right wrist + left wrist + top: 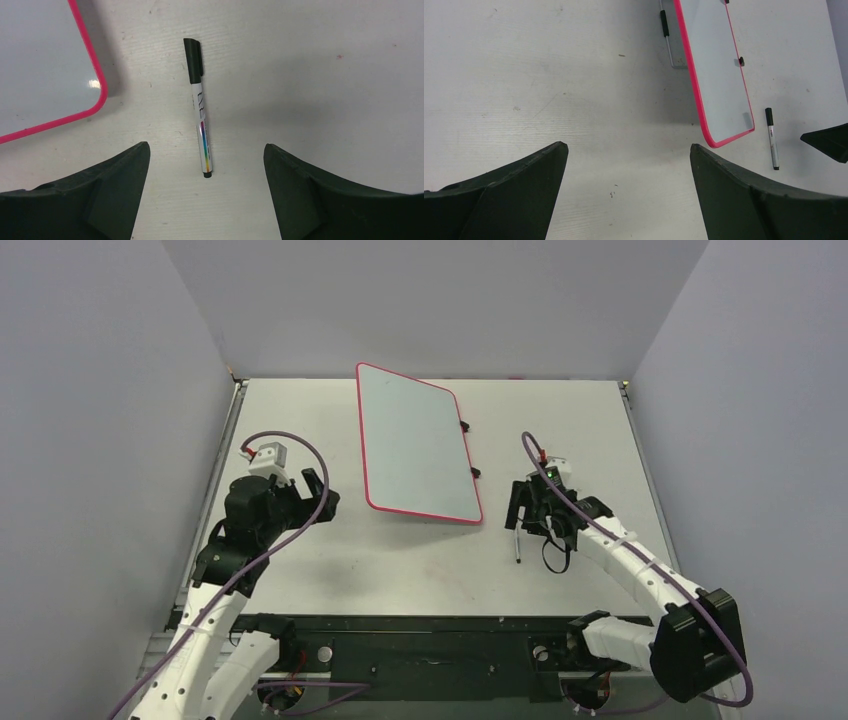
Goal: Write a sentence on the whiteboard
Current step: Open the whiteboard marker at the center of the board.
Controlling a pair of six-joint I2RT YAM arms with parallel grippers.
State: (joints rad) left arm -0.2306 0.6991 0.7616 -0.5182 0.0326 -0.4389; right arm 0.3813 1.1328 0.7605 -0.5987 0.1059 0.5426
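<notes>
The table [430, 570] fills the floor of the top view, and the whiteboard [415, 445] stands propped up on its far middle, turned slightly askew. Its red rim is whole only from above. The left wrist view cuts off its far end, and the right wrist view catches just one rounded corner. In every view its face reads as plain pale grey-white.

The left gripper [318, 490] hangs left of the whiteboard's near left corner and well apart from it. Its fingers [531, 170] are spread wide over bare table with nothing between them, and the whiteboard lies ahead of them, to their right.

The right gripper [520, 508] hangs just right of the whiteboard's near right corner, its fingers [117, 170] also splayed wide and gripping nothing. That corner sits ahead of its left finger without touching it.

A marker [200, 110] lies on the table right of the same corner, cap pointing away. Its tail end reaches the gap between the right fingertips, clear of both. From above, the gripper and a cable loop hide its upper part. The print on its barrel is too small to read.

Two small black clips [463, 426] sit on the whiteboard's right edge.
</notes>
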